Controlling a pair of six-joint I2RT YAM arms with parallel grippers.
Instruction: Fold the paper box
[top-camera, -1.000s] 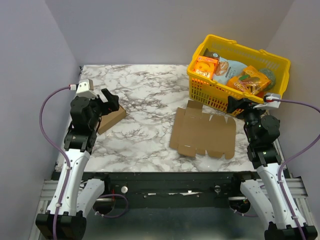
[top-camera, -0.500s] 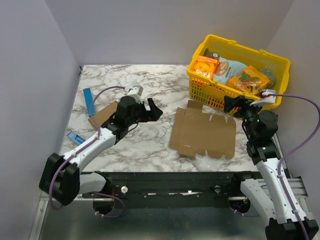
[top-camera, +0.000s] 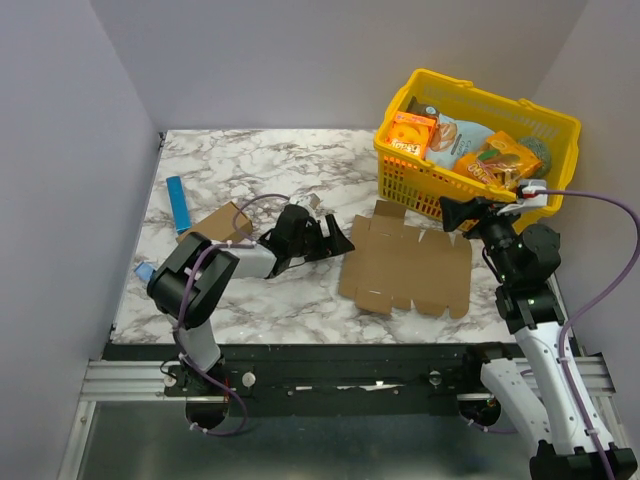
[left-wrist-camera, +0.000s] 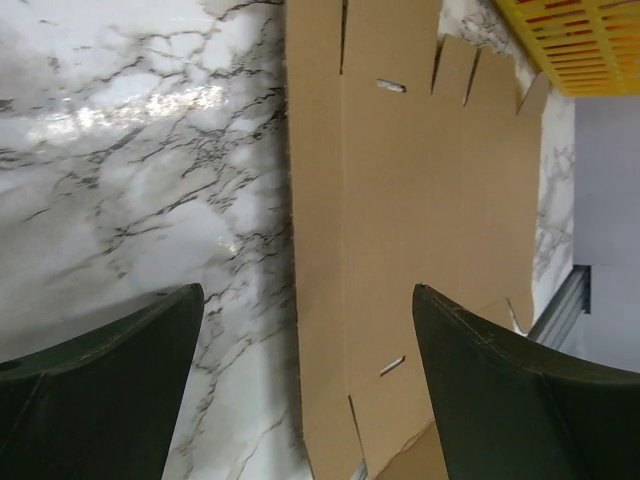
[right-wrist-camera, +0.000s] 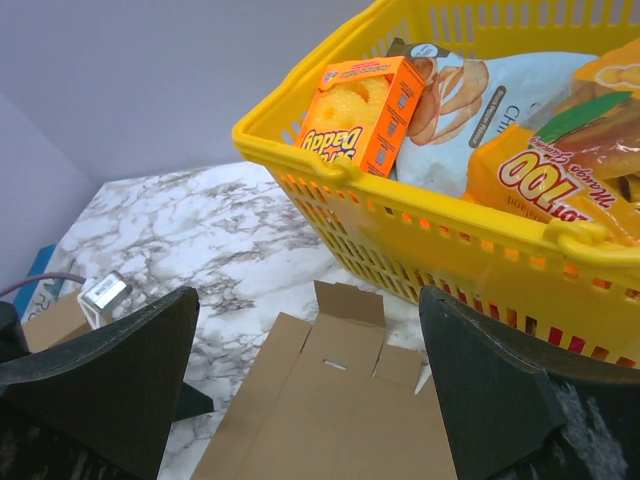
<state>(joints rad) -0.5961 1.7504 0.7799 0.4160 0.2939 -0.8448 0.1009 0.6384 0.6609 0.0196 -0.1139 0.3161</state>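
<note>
The paper box (top-camera: 407, 266) lies flat on the marble table as an unfolded brown die-cut sheet, flaps and notches along its edges. My left gripper (top-camera: 335, 238) reaches low across the table and stands open just off the sheet's left edge. In the left wrist view the paper box's left edge runs between the open fingers, with bare marble to its left. My right gripper (top-camera: 455, 214) hovers open above the sheet's far right corner, beside the basket. The right wrist view shows the paper box (right-wrist-camera: 340, 420) below the open gripper (right-wrist-camera: 308, 295), which holds nothing.
A yellow basket (top-camera: 420, 190) of orange snack boxes and bags stands at the back right, close to my right gripper. A small brown carton (top-camera: 215, 228), a blue strip (top-camera: 180, 203) and another blue item (top-camera: 143, 270) lie on the left. Grey walls surround the table.
My left arm has swung from the left side down and across the table to the sheet's left edge, uncovering the blue strip. The right gripper has shifted slightly left.
</note>
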